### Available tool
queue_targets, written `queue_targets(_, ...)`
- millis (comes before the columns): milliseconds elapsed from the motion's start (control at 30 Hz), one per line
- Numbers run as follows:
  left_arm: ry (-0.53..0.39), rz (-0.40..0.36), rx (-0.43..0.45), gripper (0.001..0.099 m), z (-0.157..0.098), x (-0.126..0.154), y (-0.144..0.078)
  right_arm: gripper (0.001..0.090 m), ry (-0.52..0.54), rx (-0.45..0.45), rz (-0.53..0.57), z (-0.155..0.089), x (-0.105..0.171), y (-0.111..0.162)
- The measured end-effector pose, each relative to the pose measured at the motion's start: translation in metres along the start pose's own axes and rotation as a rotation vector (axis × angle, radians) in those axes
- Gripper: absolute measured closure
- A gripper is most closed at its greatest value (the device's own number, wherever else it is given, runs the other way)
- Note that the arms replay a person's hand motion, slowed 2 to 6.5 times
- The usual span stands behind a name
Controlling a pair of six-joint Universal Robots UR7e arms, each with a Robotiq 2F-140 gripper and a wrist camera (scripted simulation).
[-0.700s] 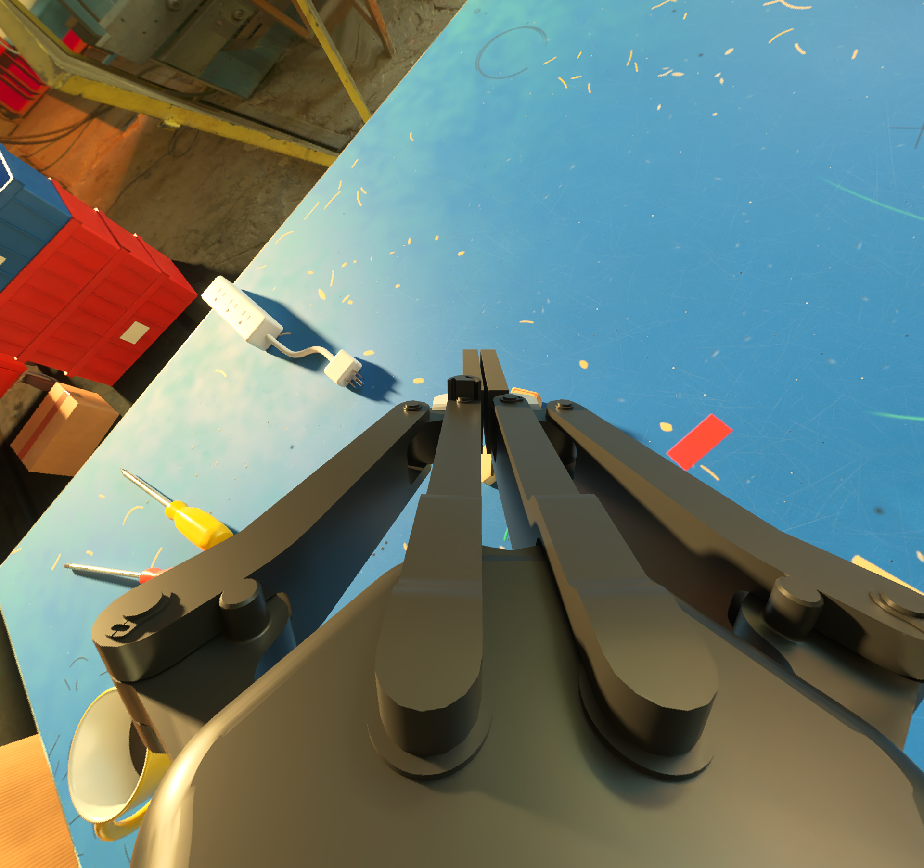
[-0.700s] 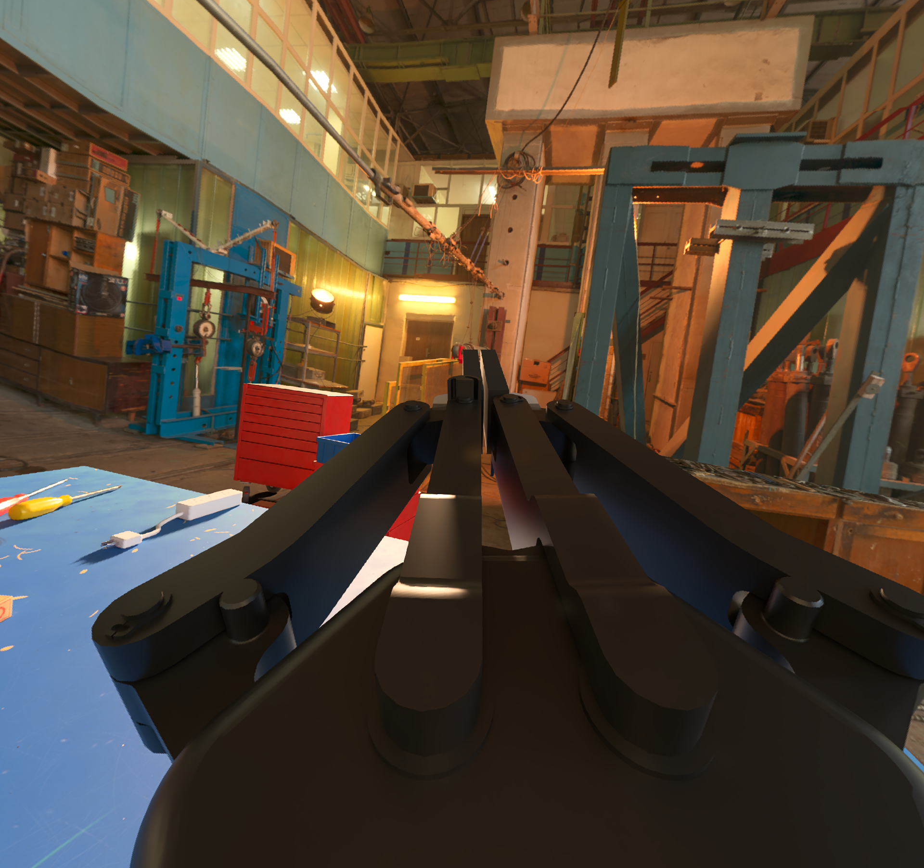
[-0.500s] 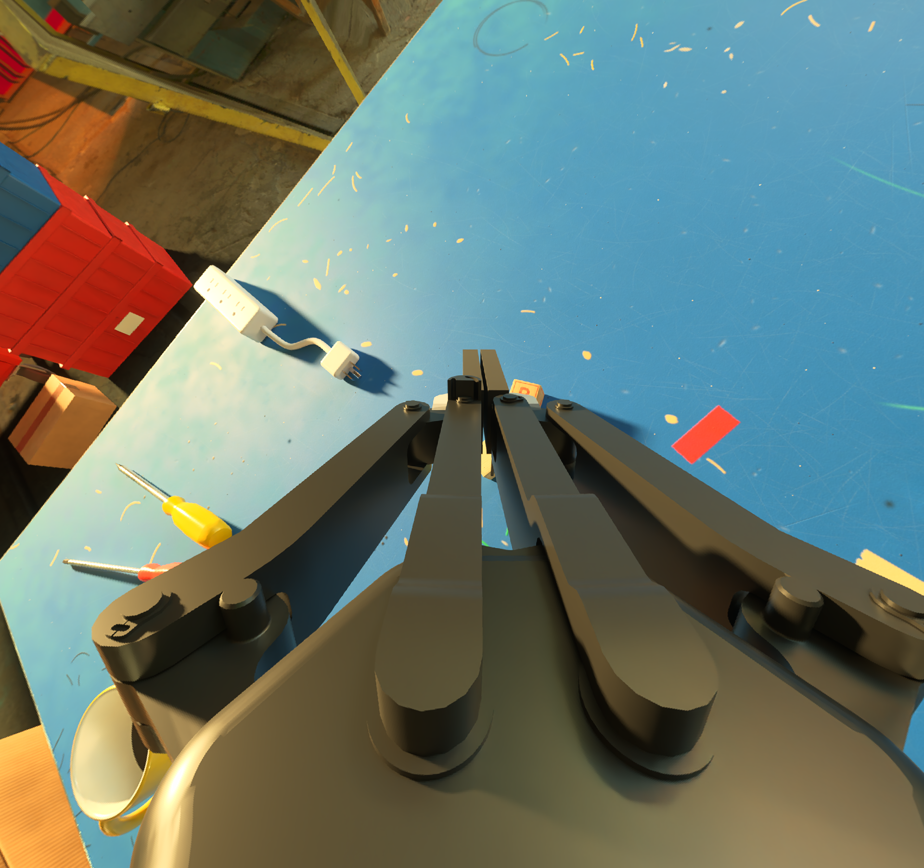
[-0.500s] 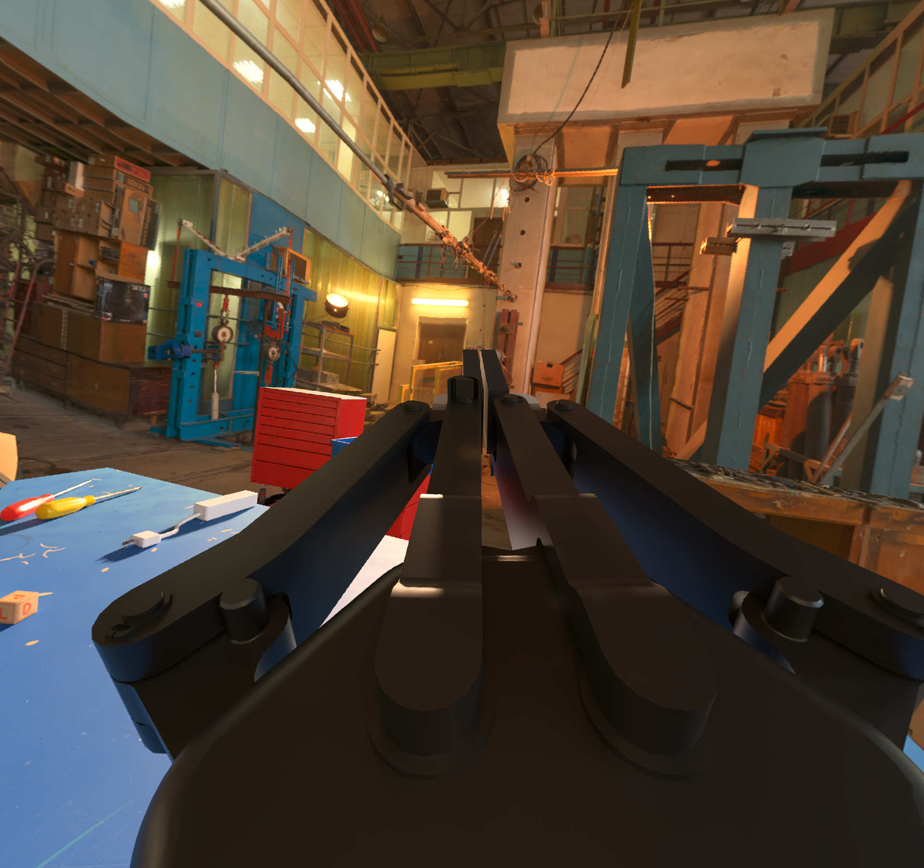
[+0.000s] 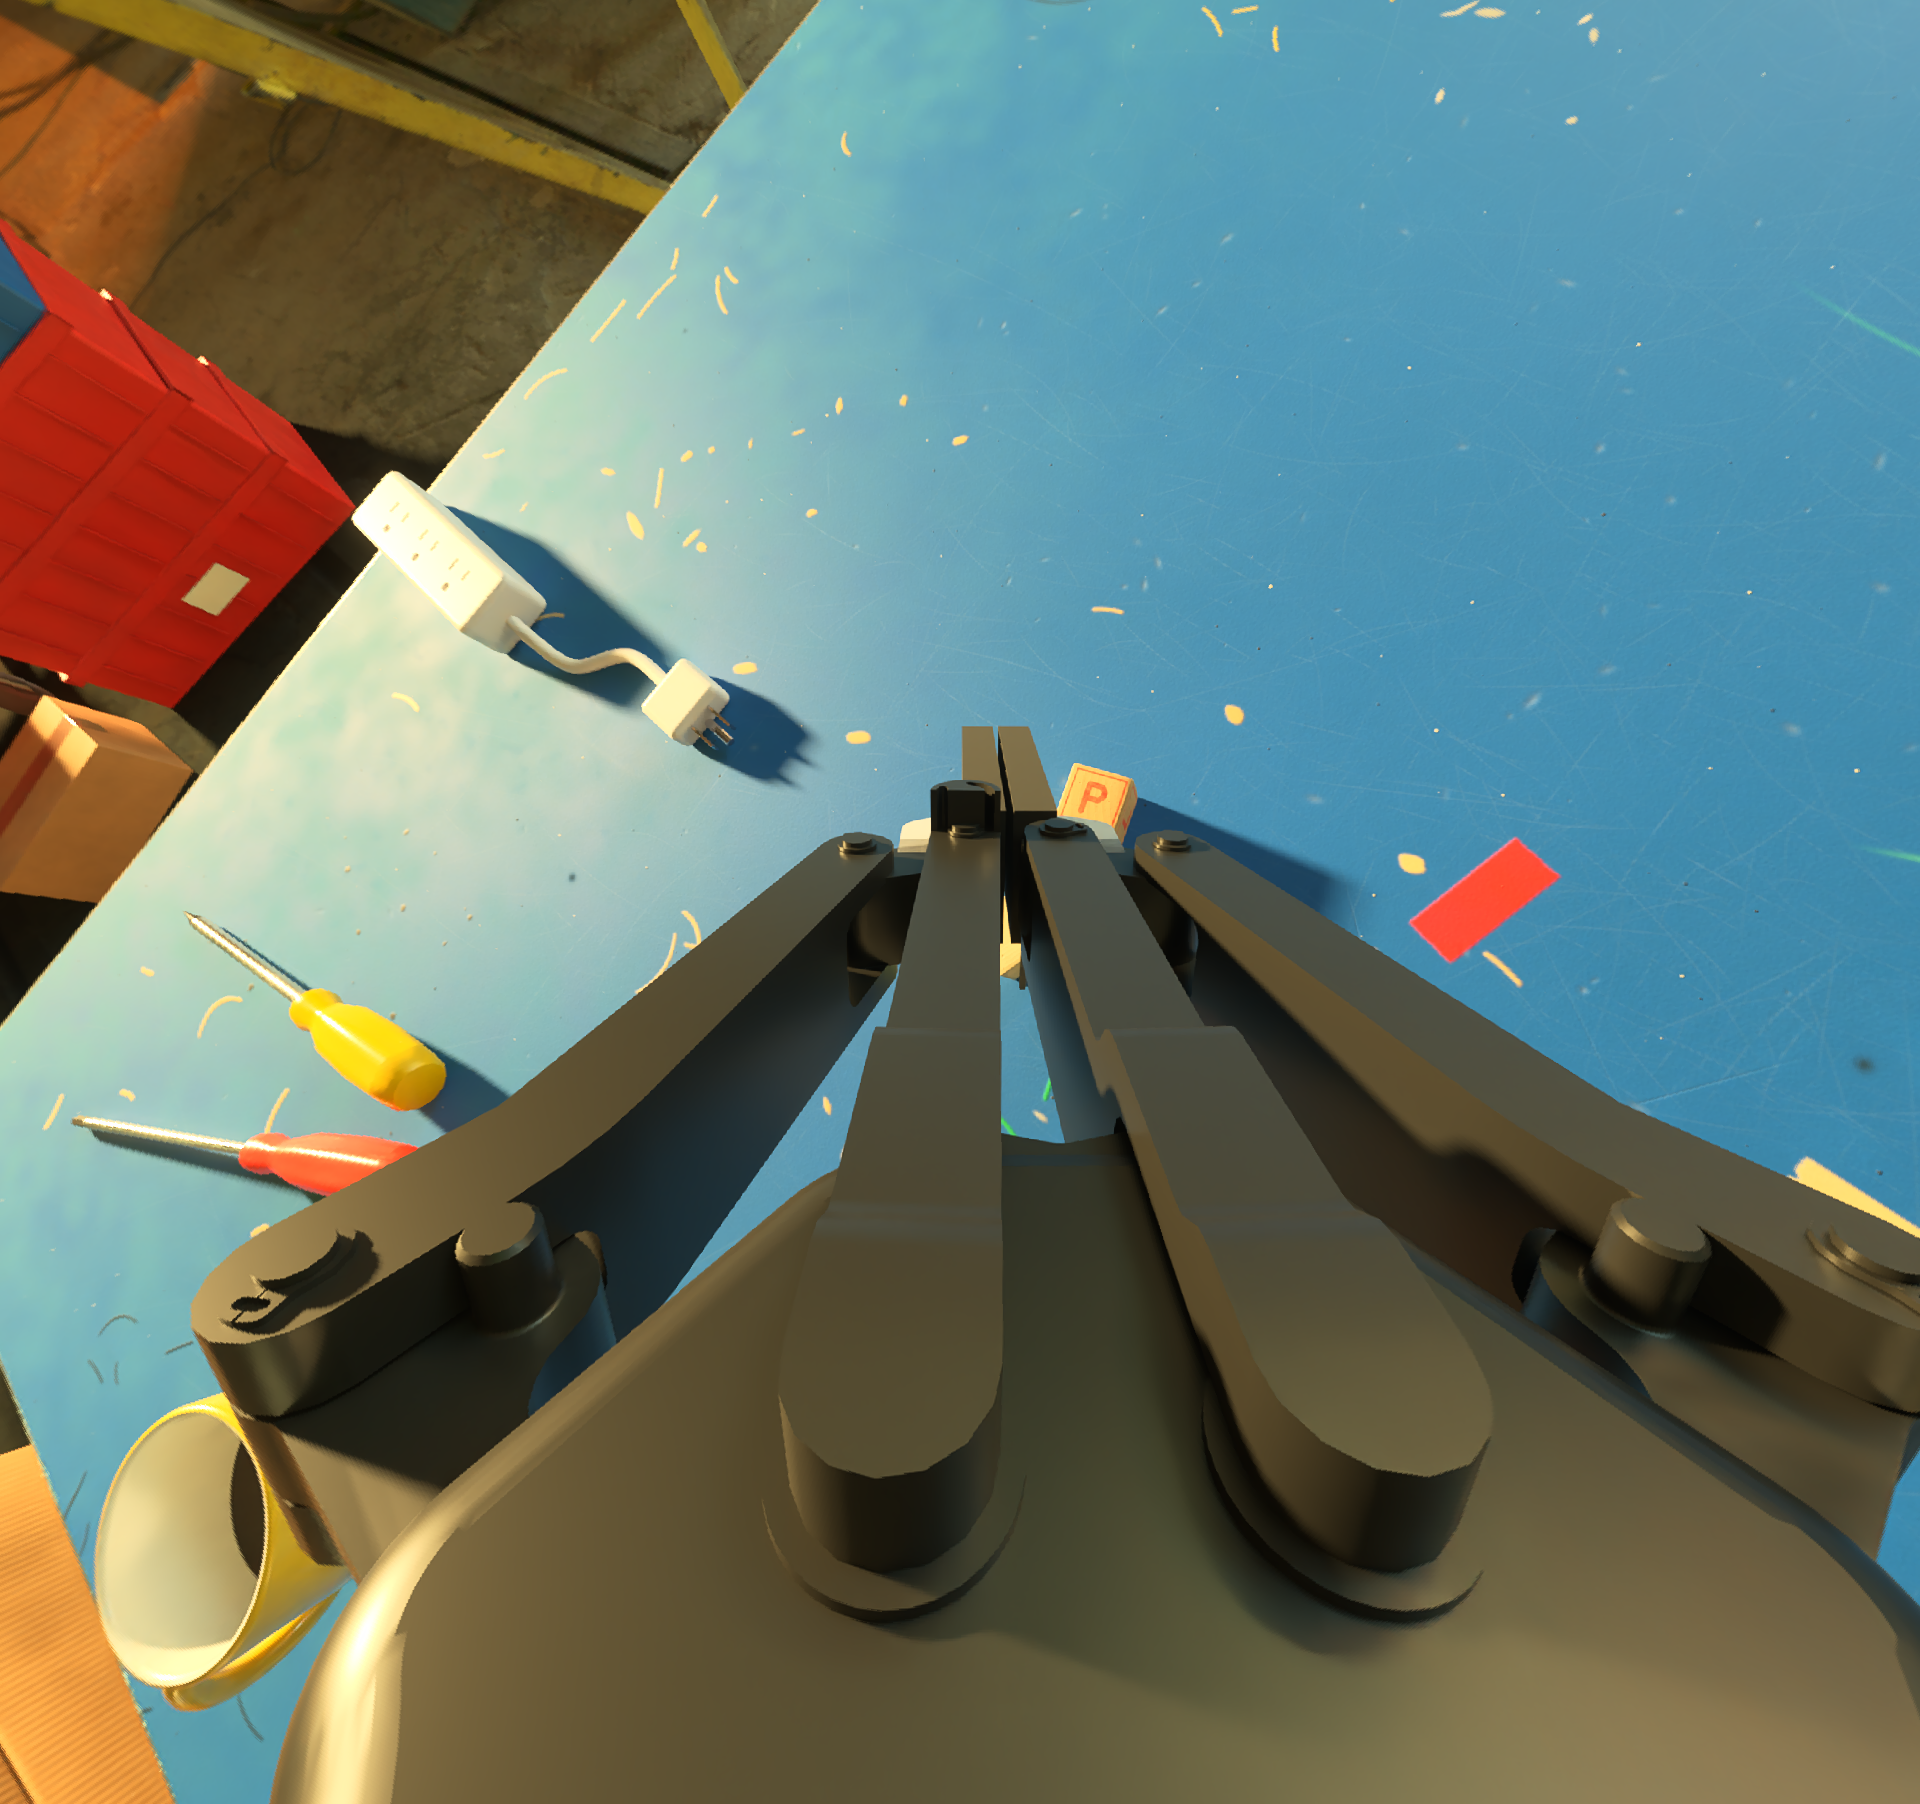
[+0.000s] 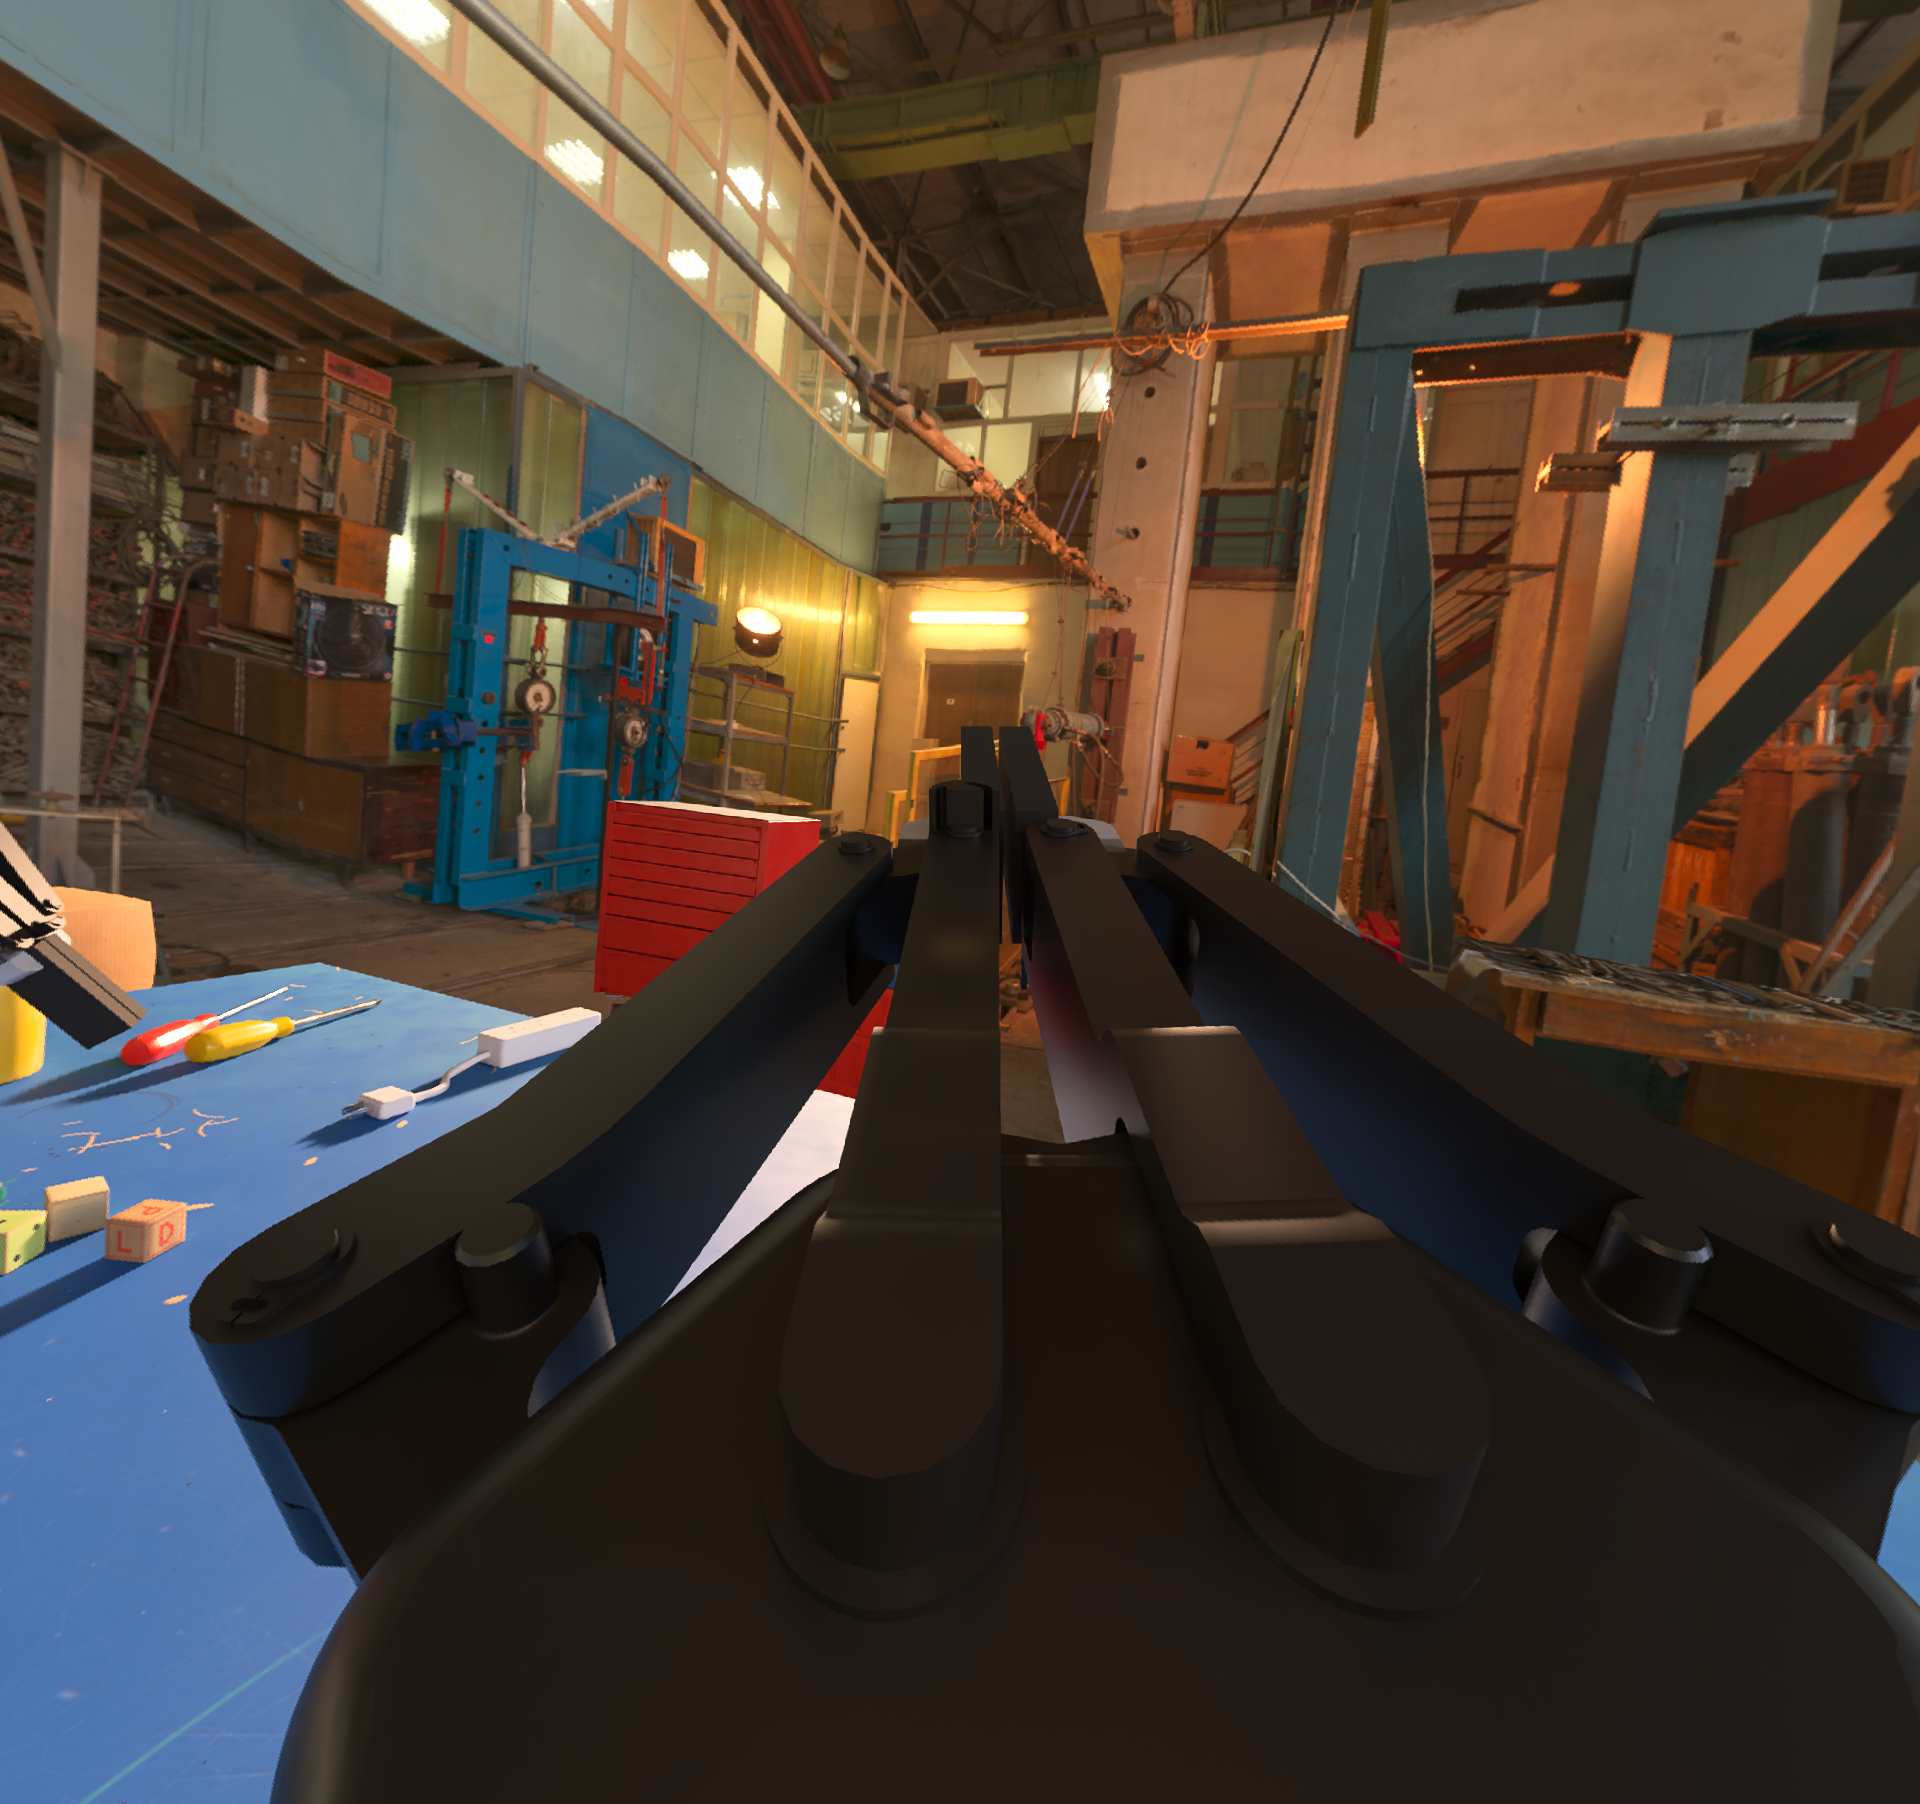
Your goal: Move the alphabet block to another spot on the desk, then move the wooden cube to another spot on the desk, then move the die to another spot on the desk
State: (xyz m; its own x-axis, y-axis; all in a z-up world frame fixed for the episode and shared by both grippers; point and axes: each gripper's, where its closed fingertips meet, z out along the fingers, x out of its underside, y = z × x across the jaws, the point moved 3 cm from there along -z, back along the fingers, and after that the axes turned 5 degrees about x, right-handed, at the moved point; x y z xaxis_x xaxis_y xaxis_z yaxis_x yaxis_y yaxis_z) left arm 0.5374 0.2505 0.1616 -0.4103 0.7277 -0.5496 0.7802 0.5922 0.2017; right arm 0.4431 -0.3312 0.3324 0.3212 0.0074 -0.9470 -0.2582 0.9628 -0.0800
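The left tool [image 5: 995,752], fingers pressed together and empty, is hanging over the alphabet block [image 5: 1093,796] sitting on the desk [image 5: 1351,352]; descending without spreading risks knocking it aside.

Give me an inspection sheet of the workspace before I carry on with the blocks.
Surface: blue desk, scratched, flecked with pale chips; a red rectangular patch lies flat on it.
Job's things: alphabet block, wooden cube and a green-cornered piece, probably the die, sit close together on the desk.
Clutter: yellow screwdriver, red screwdriver, yellow mug standing upright.
Grippers: left end effector shut, empty, above the desk just beside the alphabet block; right end effector shut, empty, pointing off the desk.
Cables: white power strip with short cord, unplugged, at the desk edge.
Surroundings: red drawer cabinet, cardboard box, workshop hall.
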Motion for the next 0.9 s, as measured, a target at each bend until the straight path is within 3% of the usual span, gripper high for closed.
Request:
queue_targets(367,0.019,0.0,0.058,0.0977,0.01,0.001,-0.004,0.088,0.026,-0.011,0.02,0.003,0.006,0.0)
queue_targets(900,0.074,0.065,0.128,0.082,0.023,0.008,-0.015,0.0873,0.112,-0.044,0.047,0.011,0.022,0.002)
